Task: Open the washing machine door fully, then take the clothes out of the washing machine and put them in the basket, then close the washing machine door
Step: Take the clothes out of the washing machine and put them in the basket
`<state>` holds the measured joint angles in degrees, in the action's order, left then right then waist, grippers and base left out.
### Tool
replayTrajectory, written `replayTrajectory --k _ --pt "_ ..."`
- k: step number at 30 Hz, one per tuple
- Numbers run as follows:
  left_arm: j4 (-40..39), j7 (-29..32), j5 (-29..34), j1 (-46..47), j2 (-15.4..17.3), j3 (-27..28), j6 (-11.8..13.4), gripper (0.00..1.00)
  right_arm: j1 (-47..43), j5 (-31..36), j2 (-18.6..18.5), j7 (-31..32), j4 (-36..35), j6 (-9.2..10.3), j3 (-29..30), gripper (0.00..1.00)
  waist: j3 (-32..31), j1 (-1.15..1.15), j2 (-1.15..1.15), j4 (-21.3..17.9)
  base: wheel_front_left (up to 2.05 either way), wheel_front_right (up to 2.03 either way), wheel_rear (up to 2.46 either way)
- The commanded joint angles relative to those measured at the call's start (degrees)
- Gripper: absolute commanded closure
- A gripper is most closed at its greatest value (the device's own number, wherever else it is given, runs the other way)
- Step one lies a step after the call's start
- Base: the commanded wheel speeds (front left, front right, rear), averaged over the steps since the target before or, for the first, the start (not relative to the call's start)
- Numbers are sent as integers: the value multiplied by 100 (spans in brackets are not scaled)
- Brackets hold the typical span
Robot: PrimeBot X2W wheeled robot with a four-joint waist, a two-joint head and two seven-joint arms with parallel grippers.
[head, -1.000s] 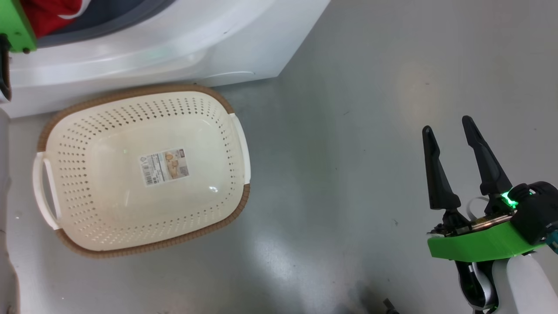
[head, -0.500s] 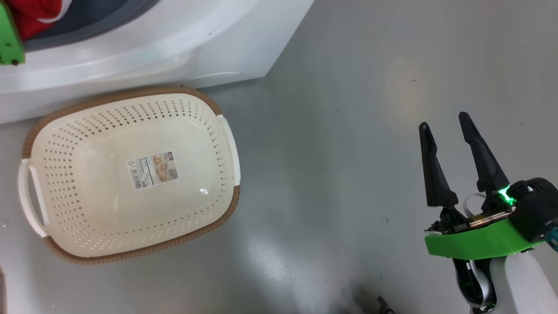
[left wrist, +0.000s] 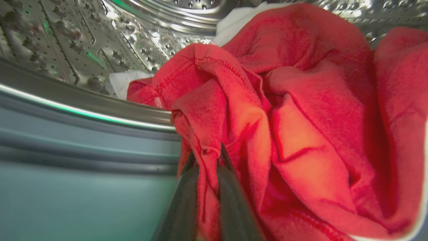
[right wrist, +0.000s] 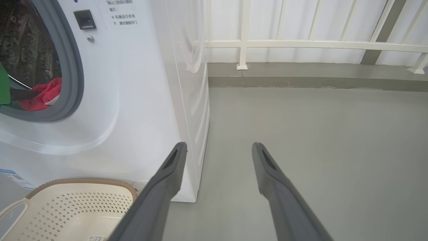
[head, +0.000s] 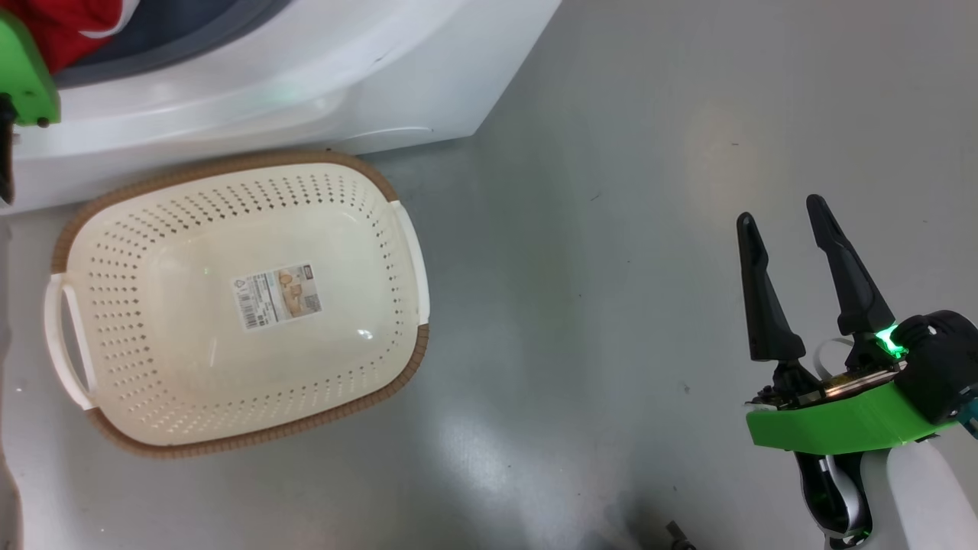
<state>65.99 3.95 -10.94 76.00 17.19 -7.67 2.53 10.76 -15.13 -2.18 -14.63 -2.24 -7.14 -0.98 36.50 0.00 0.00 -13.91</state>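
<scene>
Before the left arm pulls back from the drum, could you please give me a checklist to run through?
1. Grip of the left tool on the clothes: ok, a red fold is pinched in it.
2. Whole heap in that grip: cannot tell; one fold is seen pinched.
3. Cloth free of the drum lip: cannot tell; it drapes over it.
4. Place to drop: ok, the basket stands empty on the floor before the washing machine.
5. Clearance of the right tool: ok, open, over bare floor, apart from the basket.
</scene>
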Motion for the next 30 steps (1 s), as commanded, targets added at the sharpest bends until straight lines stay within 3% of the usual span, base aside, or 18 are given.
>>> replayTrajectory --k 1,13,22,30 --pt "-194 -122 -9 -60 268 75 -15 100 -56 -38 -70 -37 -156 -35 -103 0 7 0 0 32 0 0 0" --pt "-695 -1586 -378 -501 298 344 -104 100 -13 13 -70 -37 -153 -35 -62 0 4 0 0 211 0 0 0" --pt "-1510 -1872 -609 -988 271 544 -218 100 1 62 -70 -37 -165 -35 -34 0 -25 0 0 353 0 0 0" --pt "-2851 -1893 -411 -2005 249 585 -66 100 27 87 -70 -37 -131 -35 -46 0 -166 0 0 397 0 0 0"
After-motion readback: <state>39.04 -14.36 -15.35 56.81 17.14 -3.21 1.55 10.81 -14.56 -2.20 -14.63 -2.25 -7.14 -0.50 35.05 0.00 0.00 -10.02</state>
